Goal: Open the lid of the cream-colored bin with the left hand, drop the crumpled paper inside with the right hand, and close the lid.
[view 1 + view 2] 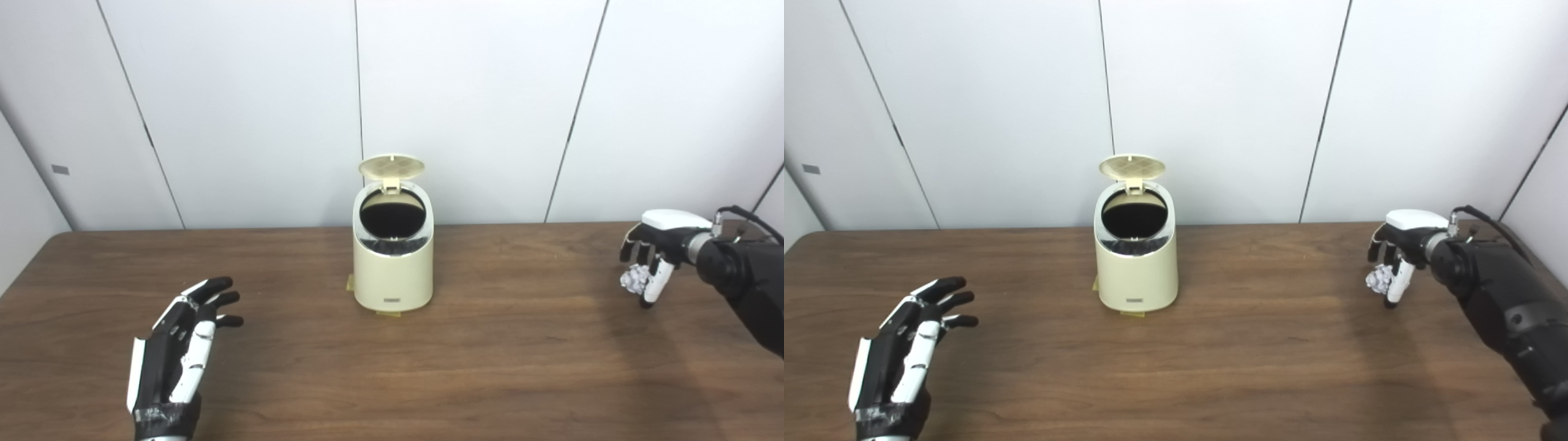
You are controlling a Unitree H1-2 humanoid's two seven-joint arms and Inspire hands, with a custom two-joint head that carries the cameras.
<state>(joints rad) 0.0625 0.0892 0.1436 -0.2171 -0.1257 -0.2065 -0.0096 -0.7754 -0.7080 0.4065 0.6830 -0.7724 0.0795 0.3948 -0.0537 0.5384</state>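
Observation:
The cream-colored bin [393, 269] stands at the middle of the wooden table [520, 343], near the back wall. Its lid [391, 166] is flipped up and the dark opening shows. My right hand [654, 251] hovers at the far right, well apart from the bin, with its fingers curled down on the crumpled white paper [634, 278]. My left hand [184, 334] hovers at the front left, fingers spread and holding nothing, a good way from the bin.
White wall panels close off the back edge of the table just behind the bin. Small tape marks [388, 313] lie at the bin's base. Bare tabletop stretches between the bin and each hand.

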